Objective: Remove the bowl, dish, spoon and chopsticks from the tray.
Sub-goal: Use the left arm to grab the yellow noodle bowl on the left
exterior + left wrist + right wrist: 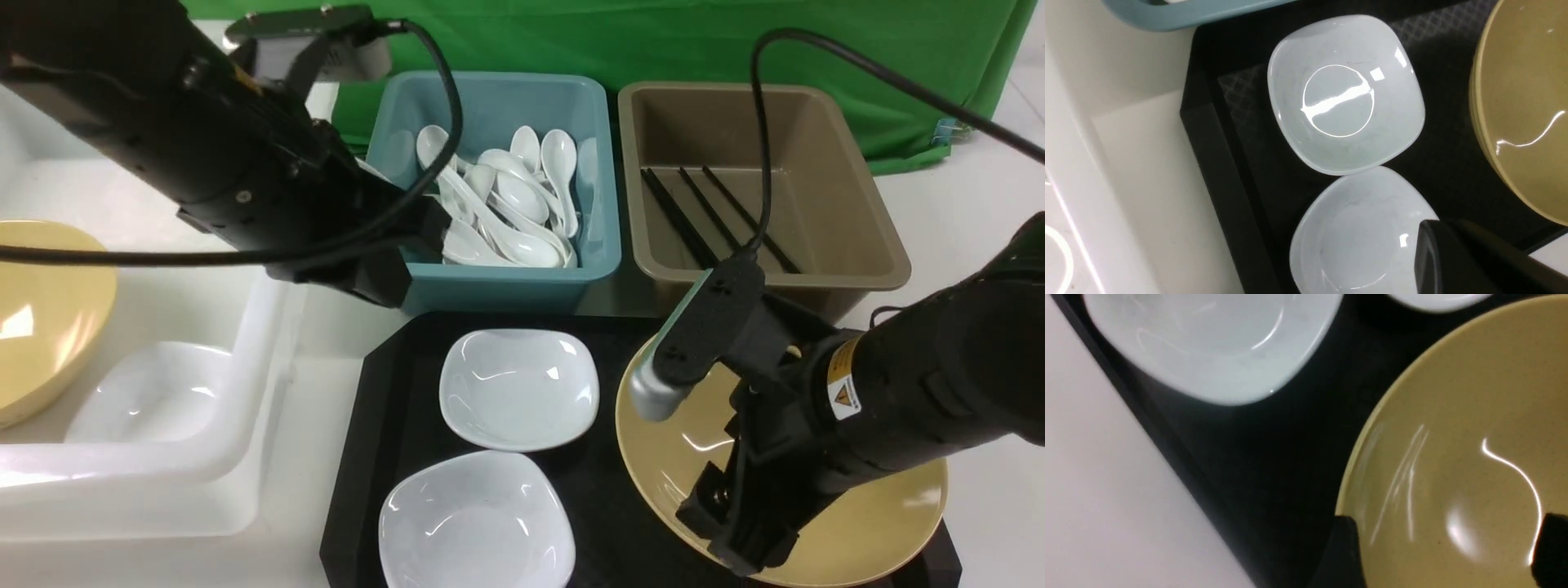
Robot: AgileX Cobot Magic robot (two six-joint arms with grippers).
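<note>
Tray [363, 457] of black plastic lies near and central in the front view. On its left half sit two white square dishes, the far dish [518, 388] and the near dish [476, 523], just beside each other. The yellow bowl [890, 510] fills the tray's right half. The right gripper [735, 535] points down over the bowl's near-left part. The left gripper [371, 282] hangs at the near-left corner of the teal tub [498, 286], which holds white spoons [506, 204]. To its right, the brown tub [894, 261] holds black chopsticks [686, 216]. A white tub [122, 498] at the left holds another white dish [155, 392], with a second yellow bowl [41, 310] at the far left edge.

From the left wrist, both dishes [1345, 96] [1355, 232] rest on the tray's diamond-patterned floor, the bowl [1523, 106] well to one side. Only one dark finger [1457, 261] shows, above the near dish, and this gripper's jaws are together.

From the right wrist, two fingertips [1345, 555] [1551, 547] stand wide apart, one at the bowl's rim, the other over its inside. I cannot tell whether either touches the bowl. The near dish [1208, 343] lies beyond a strip of tray floor.
</note>
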